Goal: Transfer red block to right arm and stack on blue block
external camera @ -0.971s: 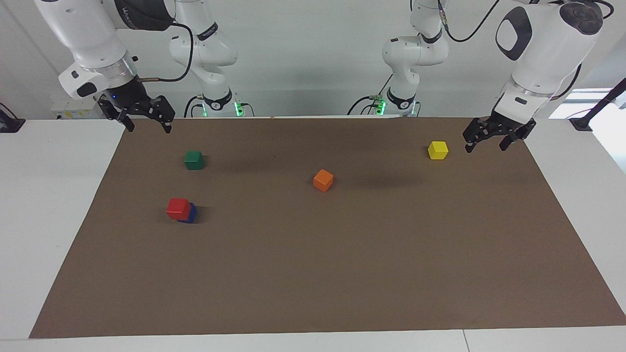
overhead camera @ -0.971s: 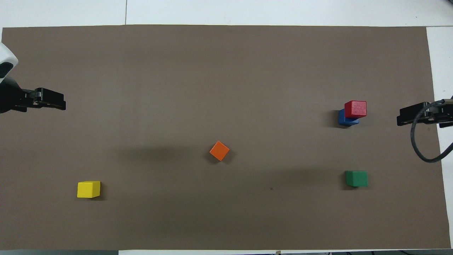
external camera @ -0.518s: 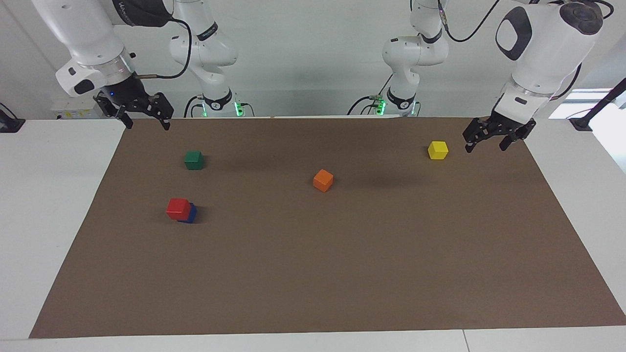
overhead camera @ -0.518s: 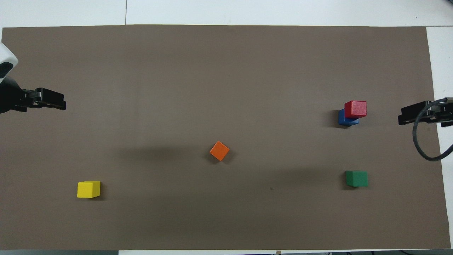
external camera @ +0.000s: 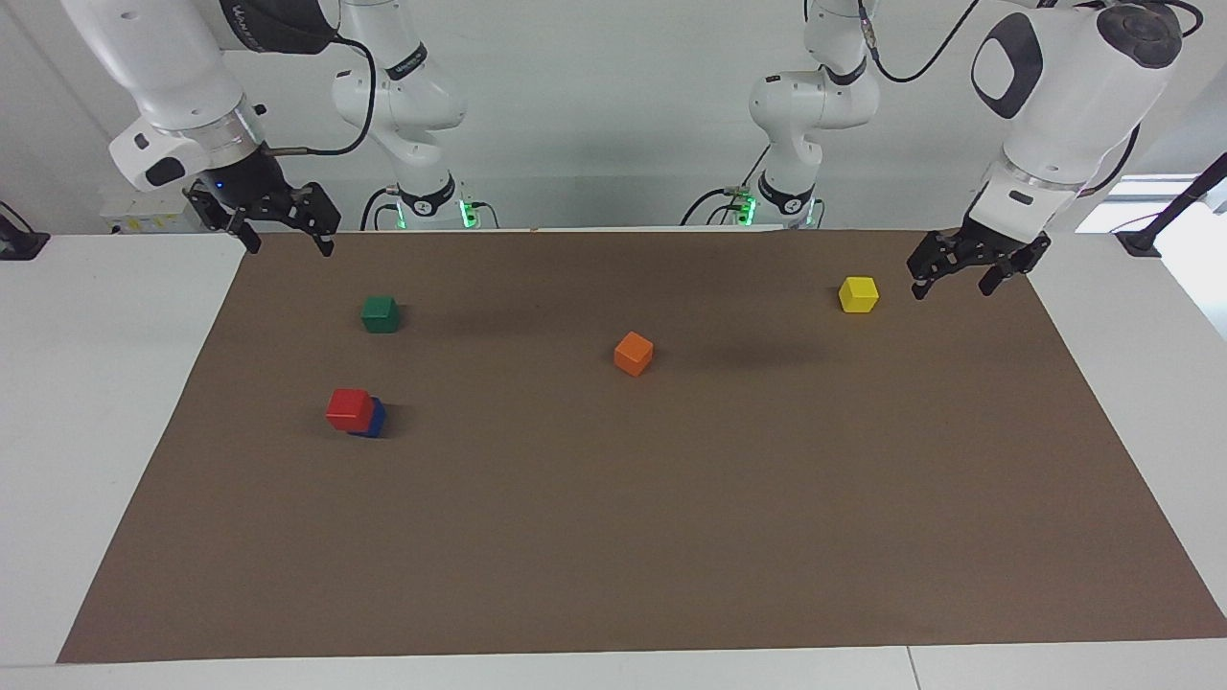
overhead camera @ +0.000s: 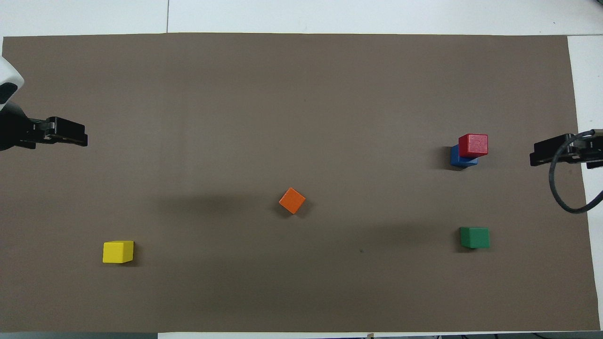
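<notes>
The red block (external camera: 349, 408) sits on top of the blue block (external camera: 376, 419), offset so the blue one shows beside it, toward the right arm's end of the mat. The stack also shows in the overhead view, red block (overhead camera: 473, 145) on blue block (overhead camera: 456, 157). My right gripper (external camera: 289, 245), with the blue wrist light, hangs open and empty in the air over the mat's corner nearest its base, apart from the stack; it also shows in the overhead view (overhead camera: 546, 151). My left gripper (external camera: 952, 287) is open and empty high over the mat, waiting.
A green cube (external camera: 381, 313) lies nearer to the robots than the stack. An orange cube (external camera: 634, 354) lies mid-mat. A yellow cube (external camera: 858, 294) lies toward the left arm's end. The brown mat (external camera: 671, 537) covers the white table.
My right gripper has risen slightly and drawn back toward its base, then held still. The blocks and the left arm have not moved.
</notes>
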Action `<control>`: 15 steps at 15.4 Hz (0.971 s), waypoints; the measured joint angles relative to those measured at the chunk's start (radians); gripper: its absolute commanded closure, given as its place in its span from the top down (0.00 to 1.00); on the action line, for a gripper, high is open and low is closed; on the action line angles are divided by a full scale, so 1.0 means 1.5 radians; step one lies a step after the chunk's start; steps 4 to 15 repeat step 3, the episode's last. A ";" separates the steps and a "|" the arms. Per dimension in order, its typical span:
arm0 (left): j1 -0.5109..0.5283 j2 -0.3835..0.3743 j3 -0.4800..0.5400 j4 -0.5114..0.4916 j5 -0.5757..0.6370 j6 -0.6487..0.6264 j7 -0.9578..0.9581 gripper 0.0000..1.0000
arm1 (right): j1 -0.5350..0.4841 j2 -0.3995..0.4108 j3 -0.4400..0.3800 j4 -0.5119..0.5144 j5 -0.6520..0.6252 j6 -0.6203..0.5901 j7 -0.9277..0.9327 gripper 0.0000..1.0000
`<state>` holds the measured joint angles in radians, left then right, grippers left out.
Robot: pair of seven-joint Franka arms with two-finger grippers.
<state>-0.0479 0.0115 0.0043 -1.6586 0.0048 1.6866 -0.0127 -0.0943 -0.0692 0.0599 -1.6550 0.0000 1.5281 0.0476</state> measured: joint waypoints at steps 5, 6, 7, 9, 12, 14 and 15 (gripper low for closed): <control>0.000 0.000 0.000 0.000 0.000 0.000 0.000 1.00 | -0.003 0.000 0.000 0.000 0.000 0.000 0.000 1.00; 0.000 0.000 0.000 0.000 0.000 0.000 0.000 1.00 | -0.003 0.000 0.000 0.000 0.000 0.000 0.000 1.00; 0.000 0.000 0.000 0.000 0.000 0.000 0.000 1.00 | -0.003 0.000 0.000 0.000 0.000 0.000 0.000 1.00; 0.000 0.000 0.000 0.000 0.000 0.000 0.000 1.00 | -0.003 0.000 0.000 0.000 0.000 0.000 0.000 1.00; 0.000 0.000 0.000 0.000 0.000 0.000 0.000 1.00 | -0.003 0.000 0.000 0.000 0.000 0.000 0.000 1.00; 0.000 0.000 0.000 0.000 0.000 0.000 0.000 1.00 | -0.003 0.000 0.000 0.000 0.000 0.000 0.000 1.00; 0.000 0.000 0.000 0.000 0.000 0.000 0.000 1.00 | -0.003 0.000 0.000 0.000 0.000 0.000 0.000 1.00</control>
